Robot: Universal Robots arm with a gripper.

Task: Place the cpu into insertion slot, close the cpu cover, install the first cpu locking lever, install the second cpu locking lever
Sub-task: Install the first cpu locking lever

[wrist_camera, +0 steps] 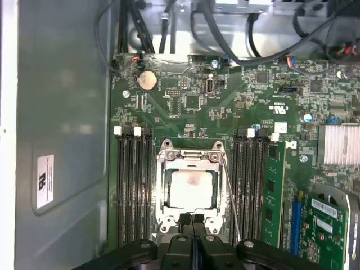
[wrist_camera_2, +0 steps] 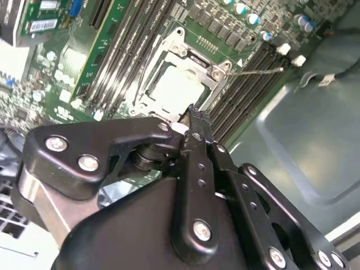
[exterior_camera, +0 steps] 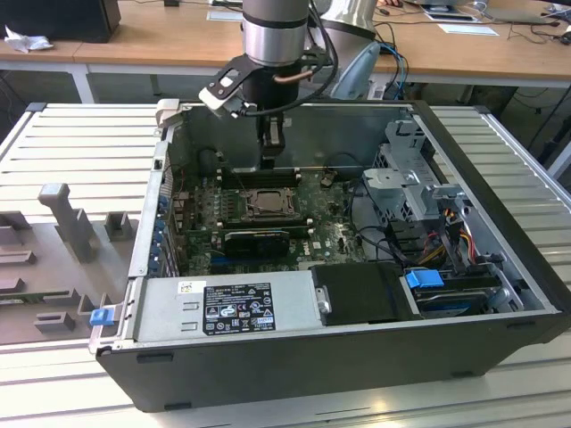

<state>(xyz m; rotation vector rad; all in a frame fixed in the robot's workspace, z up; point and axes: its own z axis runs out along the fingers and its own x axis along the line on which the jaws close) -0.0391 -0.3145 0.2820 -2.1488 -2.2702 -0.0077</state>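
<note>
The cpu (wrist_camera: 192,190) lies flat in the slot (exterior_camera: 265,204) on the green board (wrist_camera: 225,107). Its pale face shows through the square window of the cover (wrist_camera: 190,160), which lies down over it. In the second wrist view a thin wire lever (wrist_camera_2: 256,71) sticks out from one corner of the socket, away from the frame and over the memory slots (wrist_camera: 134,185). In the first wrist view the same wire slants off along one side of the cover, apart from its edge.

The gripper (wrist_camera: 192,220) hangs just over the edge of the socket. Its black fingers (wrist_camera_2: 195,119) are pressed together tip to tip, and nothing shows between them. In the second wrist view the tips stand at the rim of the cover, beside the cpu; whether they touch the metal I cannot tell.

In the exterior view the arm comes down from above into the open case (exterior_camera: 357,366), which lies on its side on the slatted desk (exterior_camera: 80,143). There the gripper is above the board, on the far side of the socket. A power supply (exterior_camera: 232,308) fills the near part of the case. Grey fixtures (exterior_camera: 67,218) sit on the desk at the exterior view's left.
</note>
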